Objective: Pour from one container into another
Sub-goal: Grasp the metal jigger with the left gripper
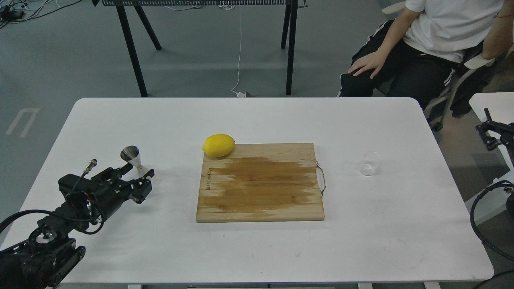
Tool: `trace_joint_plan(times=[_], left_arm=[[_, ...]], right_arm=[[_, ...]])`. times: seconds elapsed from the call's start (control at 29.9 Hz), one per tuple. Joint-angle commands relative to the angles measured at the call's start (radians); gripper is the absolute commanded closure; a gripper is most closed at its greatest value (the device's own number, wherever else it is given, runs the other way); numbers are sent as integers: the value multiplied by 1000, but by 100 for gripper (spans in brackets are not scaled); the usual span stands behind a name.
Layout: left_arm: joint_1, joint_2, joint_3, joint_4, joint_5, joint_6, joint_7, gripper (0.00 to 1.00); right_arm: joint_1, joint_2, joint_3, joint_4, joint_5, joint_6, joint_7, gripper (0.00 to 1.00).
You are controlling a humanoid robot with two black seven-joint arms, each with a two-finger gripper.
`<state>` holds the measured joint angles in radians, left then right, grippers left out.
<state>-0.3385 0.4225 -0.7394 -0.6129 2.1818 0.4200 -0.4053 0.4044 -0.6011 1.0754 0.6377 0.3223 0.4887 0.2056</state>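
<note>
The shiny steel jigger [131,155] stands upright at the table's left side; its upper cone and part of its lower cone show. My left gripper [135,179] is low over the table right in front of it, open, and its dark fingers [141,188] cover part of the jigger's lower cone. Whether the fingers touch the jigger I cannot tell. On the right side of the table stands the small clear glass cup [370,163], upright and alone. My right gripper [489,132] hangs past the table's right edge, far from the cup, dark and small.
A wooden cutting board [261,184] with a metal handle lies mid-table, and a yellow lemon [218,145] rests at its far left corner. A seated person [421,44] is beyond the far right corner. The white table [257,249] has bare surface along the front.
</note>
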Motion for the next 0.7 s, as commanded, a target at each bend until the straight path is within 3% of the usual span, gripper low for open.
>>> trace_joint_plan(times=[0.0,0.2,0.47,0.67], left_arm=[[-22,-17,-2,21,0,0,2,41],[-62,-36,0,76,0,13,-3,54],[-62,-33,25,84,0,20,-7,89],[-70,-33,23,71,0,37,-7,93]], right_arm=[[-1,0,0,-1,0,0,0,0],[-1,0,0,-3,0,0,0,0],[-1,1,0,-7,-2,0,0,0],[-7,0,1,-7,0,0,0,0]])
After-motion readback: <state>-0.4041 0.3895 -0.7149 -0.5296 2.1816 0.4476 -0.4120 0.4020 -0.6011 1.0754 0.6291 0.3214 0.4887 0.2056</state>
